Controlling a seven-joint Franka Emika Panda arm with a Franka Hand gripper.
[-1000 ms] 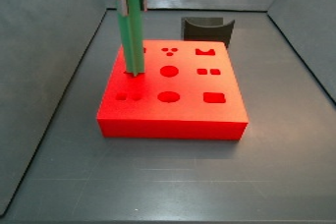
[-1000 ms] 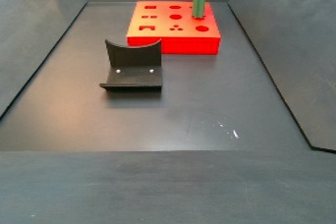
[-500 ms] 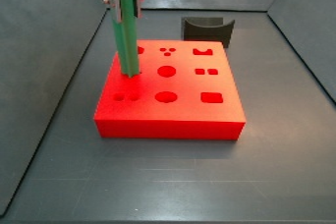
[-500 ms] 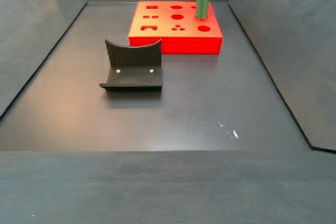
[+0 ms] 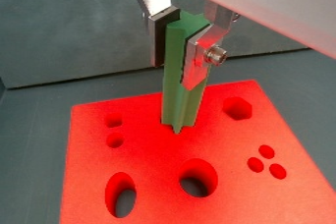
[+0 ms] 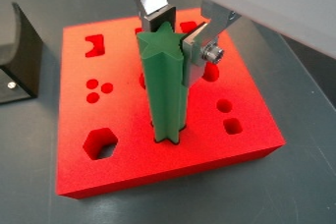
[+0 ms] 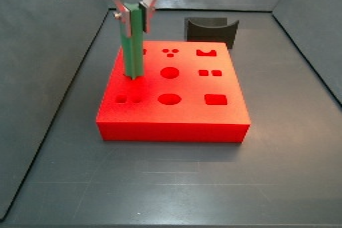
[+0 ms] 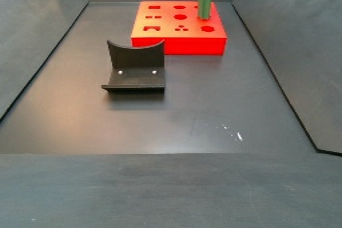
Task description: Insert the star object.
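floor (image 8: 187,162): dark grey, flat, walled on its sides in both side views
red block (image 7: 174,97): lies flat on the floor toward one end, shaped holes in its top face
fixture (image 8: 134,68): stands on the floor, only a little apart from the red block; also seen at (image 7: 211,30) beyond the block
gripper (image 7: 134,12): above the red block, off the floor
bare floor: takes up the rest

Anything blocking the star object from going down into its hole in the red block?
Nothing visible does. The gripper holds the star object upright between its fingers, and the rod's lower end already meets the red block at a hole. The fixture stands apart on the floor.
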